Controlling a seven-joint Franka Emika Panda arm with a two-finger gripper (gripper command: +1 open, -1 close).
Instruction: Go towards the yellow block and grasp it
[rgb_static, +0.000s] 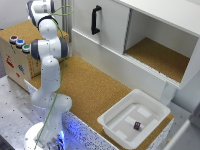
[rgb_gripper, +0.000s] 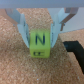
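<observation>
With the claw (rgb_gripper: 41, 31) part open, fingers either side of the yellow block (rgb_gripper: 40, 44), the grasp is not yet made; the block is still resting on the cork.

A cork-topped worktop (rgb_static: 95, 87) carries a white tray (rgb_static: 116, 127) at one corner and, in the wrist view, a yellow block (rgb_gripper: 39, 44) resting on the cork.

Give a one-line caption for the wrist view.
Gripper part open, fingers either side of a yellow-green lettered block on the cork surface.
</observation>
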